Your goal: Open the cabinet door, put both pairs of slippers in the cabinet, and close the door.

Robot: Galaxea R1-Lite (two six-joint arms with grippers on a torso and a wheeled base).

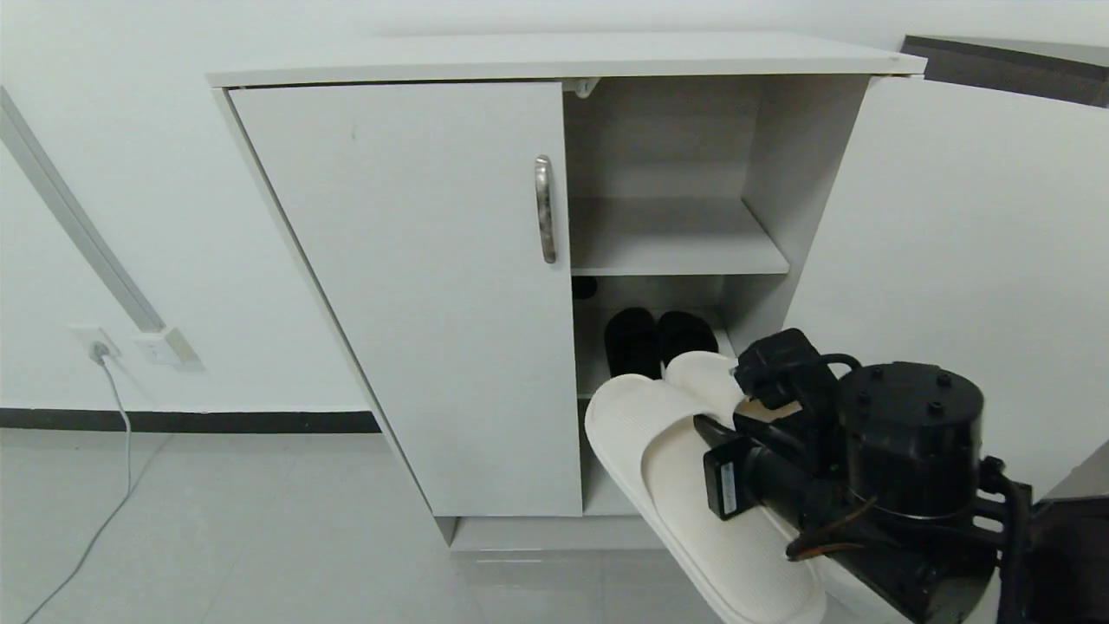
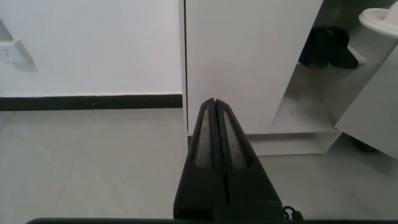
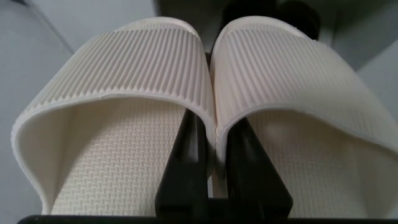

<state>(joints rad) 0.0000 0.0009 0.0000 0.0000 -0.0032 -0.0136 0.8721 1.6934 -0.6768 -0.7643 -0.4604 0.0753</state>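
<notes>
R gripper (image 1: 728, 451) is clamped on the white slippers (image 1: 658, 451). In the right wrist view its two fingers (image 3: 249, 174) sit inside the pair (image 3: 143, 81), one in each shoe, pinching the inner side walls together. The pair is held off the floor (image 1: 217, 520), toes toward the cabinet (image 1: 563, 56), in front of the open right half. Can't tell if the toes have passed the cabinet front.

L gripper (image 2: 214, 124) is closed w/ nothing between the fingers, low over the floor, facing the left door (image 1: 416, 295).

Around:
- The left door is shut; its metal handle (image 1: 544, 208) is at the inner edge.
- The right door (image 1: 962, 260) is swung wide open, just beside the right arm.
- The upper shelf (image 1: 667, 243) is bare.
- The black slippers (image 1: 658, 340) are side by side on the shelf below, straight beyond the white toes.
- A wall socket (image 1: 95, 347) w/ a grey cable (image 1: 121, 451) trailing to the floor is well left of the cabinet.

Hard to see:
- The white pair's heels are cut off at the frame bottom, and the far shoe is mostly behind the gripper.
- The bottom compartment is largely blocked by the white slippers.
- There is a small dark shape (image 1: 585, 287) at the left door's edge; can't make out what it is.
</notes>
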